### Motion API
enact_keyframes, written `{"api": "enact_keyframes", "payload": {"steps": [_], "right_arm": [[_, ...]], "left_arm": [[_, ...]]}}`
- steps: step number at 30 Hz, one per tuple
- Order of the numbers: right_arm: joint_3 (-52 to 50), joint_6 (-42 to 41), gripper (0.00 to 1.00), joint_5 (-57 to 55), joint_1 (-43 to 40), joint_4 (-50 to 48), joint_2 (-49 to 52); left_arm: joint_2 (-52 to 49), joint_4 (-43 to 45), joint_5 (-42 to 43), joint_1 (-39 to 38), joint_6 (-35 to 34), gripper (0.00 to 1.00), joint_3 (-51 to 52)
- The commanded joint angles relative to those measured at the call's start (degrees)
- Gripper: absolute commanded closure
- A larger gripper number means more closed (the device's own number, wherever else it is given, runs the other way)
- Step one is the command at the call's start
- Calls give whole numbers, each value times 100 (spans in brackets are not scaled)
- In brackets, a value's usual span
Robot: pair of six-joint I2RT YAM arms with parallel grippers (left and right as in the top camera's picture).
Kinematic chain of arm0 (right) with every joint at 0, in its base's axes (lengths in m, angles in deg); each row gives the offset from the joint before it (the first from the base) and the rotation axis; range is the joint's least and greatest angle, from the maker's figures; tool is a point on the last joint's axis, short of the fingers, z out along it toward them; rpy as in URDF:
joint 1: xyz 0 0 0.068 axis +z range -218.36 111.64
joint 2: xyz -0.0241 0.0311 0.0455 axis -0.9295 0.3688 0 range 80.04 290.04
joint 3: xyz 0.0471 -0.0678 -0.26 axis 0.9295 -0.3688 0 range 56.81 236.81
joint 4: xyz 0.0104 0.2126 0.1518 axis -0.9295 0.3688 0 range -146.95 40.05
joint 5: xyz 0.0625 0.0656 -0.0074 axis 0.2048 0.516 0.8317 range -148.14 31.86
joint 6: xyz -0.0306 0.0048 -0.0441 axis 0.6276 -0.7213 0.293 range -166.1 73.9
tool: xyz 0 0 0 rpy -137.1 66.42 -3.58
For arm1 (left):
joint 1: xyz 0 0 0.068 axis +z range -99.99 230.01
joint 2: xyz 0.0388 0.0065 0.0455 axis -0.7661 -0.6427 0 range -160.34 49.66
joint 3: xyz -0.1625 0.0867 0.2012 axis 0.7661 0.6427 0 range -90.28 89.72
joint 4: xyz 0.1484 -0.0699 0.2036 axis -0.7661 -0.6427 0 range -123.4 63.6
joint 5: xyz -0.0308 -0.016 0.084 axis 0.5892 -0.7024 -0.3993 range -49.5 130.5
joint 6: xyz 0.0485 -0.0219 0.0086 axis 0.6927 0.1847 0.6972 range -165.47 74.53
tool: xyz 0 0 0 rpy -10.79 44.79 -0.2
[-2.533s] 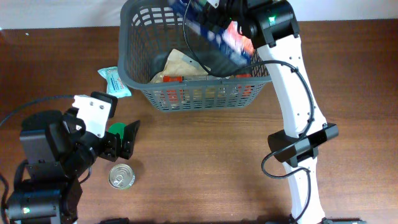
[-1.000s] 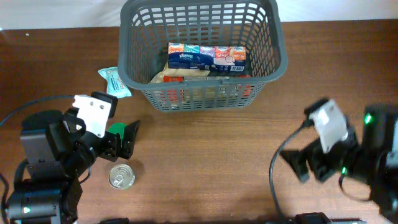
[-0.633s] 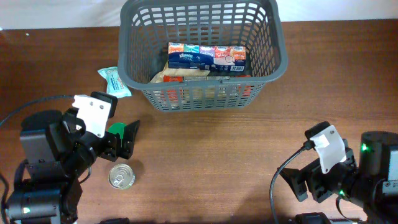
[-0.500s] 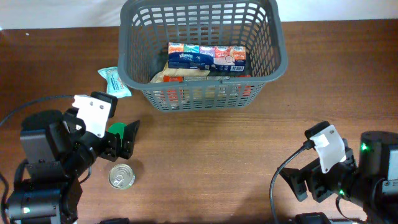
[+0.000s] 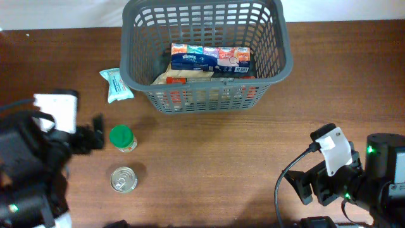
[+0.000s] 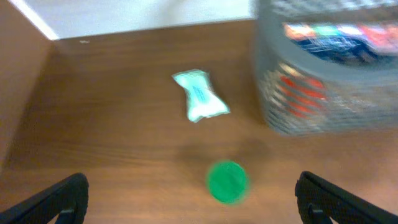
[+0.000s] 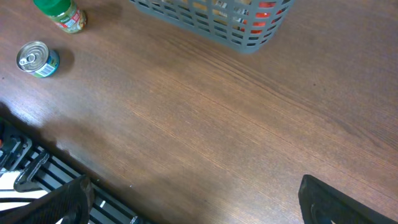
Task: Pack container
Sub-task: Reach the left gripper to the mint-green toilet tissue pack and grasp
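The container, a large dark grey lattice basket [image 5: 209, 100], stands at the table's back centre; it also shows in the left wrist view [image 6: 323, 68] and the right wrist view [image 7: 217, 15]. A multi-coloured tissue pack [image 5: 210, 57] lies in it on top of other packets. My left gripper [image 5: 92, 139] is open and empty, just left of a green-lidded jar [image 5: 122, 137] that stands free on the table. In the left wrist view the jar [image 6: 227, 182] lies between the spread fingers [image 6: 189, 190]. My right gripper [image 5: 305, 187] is open and empty at the front right [image 7: 196, 190].
A tin can [image 5: 124, 179] stands in front of the jar, seen also in the right wrist view [image 7: 37, 59]. A teal packet [image 5: 116, 84] lies left of the basket, seen also in the left wrist view [image 6: 199, 95]. The table's top is well below the right gripper.
The left arm has pulled back to the left, leaving the green-lidded jar uncovered. The right arm let the tissue pack go into the basket, withdrew to the front right and now rests still.
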Motion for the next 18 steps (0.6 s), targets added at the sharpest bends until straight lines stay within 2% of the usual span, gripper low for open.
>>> {"api": "enact_keyframes", "payload": {"steps": [1,3,7,13,18], "right_arm": [[-24,-24,1,50,-42,-17,-2],[-24,-24,1,52,-42,-17,-2],[-24,-24,1,50,-42,-17,-2],[-24,-24,1,52,-42,-17,-2],[-24,-24,1,50,-42,-17,-2]], "left_arm": [[-531,452,793,817,111,1,-94],[-863,815,957,1178,111,1,-94],[-1692,1290,787,1279,114,1,-94],[-3038,1716,962,1071,118,1,-94],[-3915,1808,953,555,658,1,-94]]}}
